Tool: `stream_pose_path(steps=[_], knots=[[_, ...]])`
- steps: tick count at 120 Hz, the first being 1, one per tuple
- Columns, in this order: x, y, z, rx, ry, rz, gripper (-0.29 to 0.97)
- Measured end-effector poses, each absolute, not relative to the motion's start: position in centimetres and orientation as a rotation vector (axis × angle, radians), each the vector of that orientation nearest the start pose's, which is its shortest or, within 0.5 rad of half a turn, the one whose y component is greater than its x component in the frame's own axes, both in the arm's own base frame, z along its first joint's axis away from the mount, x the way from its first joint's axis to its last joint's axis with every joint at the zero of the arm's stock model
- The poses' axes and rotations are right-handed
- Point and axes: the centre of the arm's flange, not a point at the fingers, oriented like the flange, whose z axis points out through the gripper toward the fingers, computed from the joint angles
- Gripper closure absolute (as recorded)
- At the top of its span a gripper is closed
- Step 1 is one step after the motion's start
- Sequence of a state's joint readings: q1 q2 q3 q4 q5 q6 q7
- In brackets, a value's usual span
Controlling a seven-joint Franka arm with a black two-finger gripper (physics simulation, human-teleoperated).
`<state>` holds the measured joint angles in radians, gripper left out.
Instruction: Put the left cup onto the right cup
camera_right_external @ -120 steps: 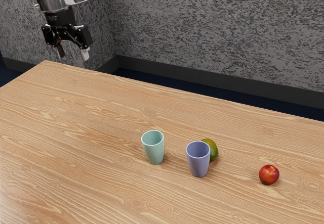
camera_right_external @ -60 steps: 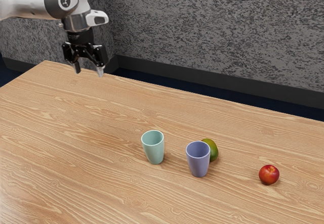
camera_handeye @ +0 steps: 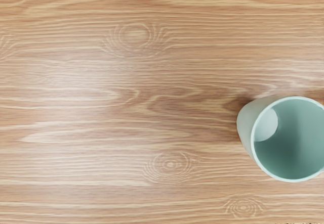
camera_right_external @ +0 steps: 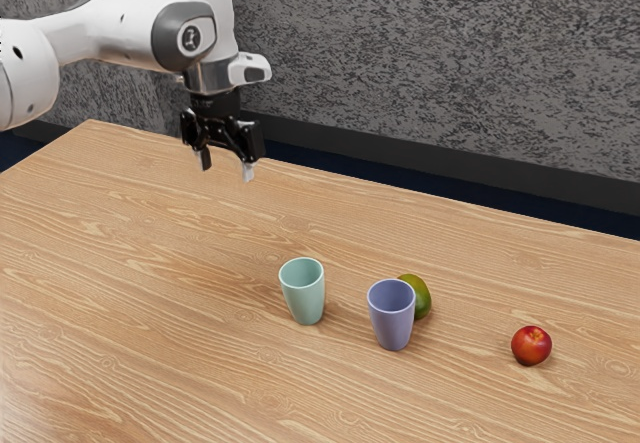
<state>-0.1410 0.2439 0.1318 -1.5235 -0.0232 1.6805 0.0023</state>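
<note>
- Hanging above the bench (camera_right_external: 140, 253), upper left of the exterior view: tool (camera_right_external: 226, 164), fingers spread apart, nothing held.
- Green cup (camera_right_external: 302, 291): upright on the bench, lower centre of the exterior view, well apart from the tool. In the wrist view the green cup (camera_handeye: 288, 139) shows its open mouth.
- Purple cup (camera_right_external: 391, 314): upright, near the green cup, on the exterior view's right of it.
- Green fruit (camera_right_external: 421, 293): just behind the purple cup.
- Red apple (camera_right_external: 531, 345): alone, farther toward the exterior view's right.

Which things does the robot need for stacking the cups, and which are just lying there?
For the job: green cup, purple cup, tool.
Just lying about: green fruit, apple.
</note>
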Motion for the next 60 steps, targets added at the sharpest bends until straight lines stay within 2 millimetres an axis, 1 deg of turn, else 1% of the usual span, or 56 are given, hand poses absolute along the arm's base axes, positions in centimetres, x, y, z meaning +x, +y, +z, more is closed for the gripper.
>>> stream_pose_path(steps=[21,40,53,60], knots=[[62.6,-4.7,50.8,-3.127,0.096,0.115,0.03],[62.7,-6.3,49.9,-3.124,0.136,0.126,0.03],[63.0,-6.8,48.5,-3.123,0.151,0.155,0.03],[62.8,-6.9,47.1,-3.122,0.156,0.178,0.03]])
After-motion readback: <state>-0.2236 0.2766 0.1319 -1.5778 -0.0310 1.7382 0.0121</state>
